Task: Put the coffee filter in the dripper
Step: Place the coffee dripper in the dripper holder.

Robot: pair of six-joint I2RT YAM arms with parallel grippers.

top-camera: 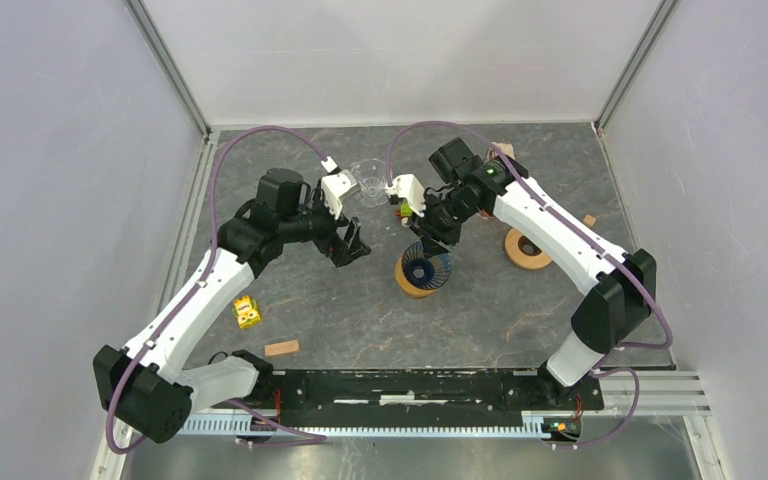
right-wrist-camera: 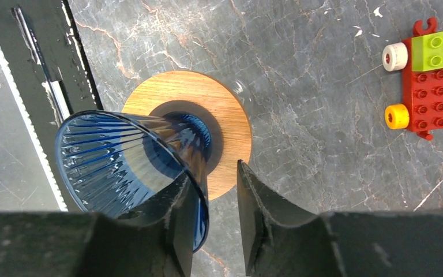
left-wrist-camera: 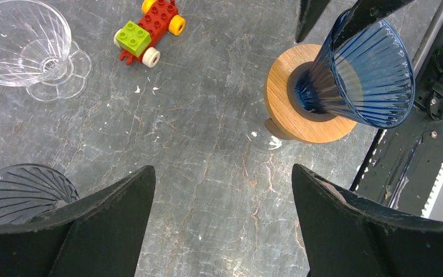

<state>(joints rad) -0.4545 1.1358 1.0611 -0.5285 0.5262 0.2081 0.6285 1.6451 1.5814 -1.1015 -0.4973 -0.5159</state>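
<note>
Filter cone [right-wrist-camera: 121, 161], blue and ribbed, tilted with its tip in wooden dripper ring [right-wrist-camera: 219, 109] on surface [right-wrist-camera: 323, 86], my right pincer [right-wrist-camera: 214, 173] parted at its rim, unclamped, my left pincer [left-wrist-camera: 222, 168] wide apart nearby.

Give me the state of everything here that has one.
blue dripper, tilted on its wooden base, no filter inside
right gripper, jaws apart astride the dripper's rim
left gripper, open, empty
clear dripper, upright, empty
toy car, studs up
</note>
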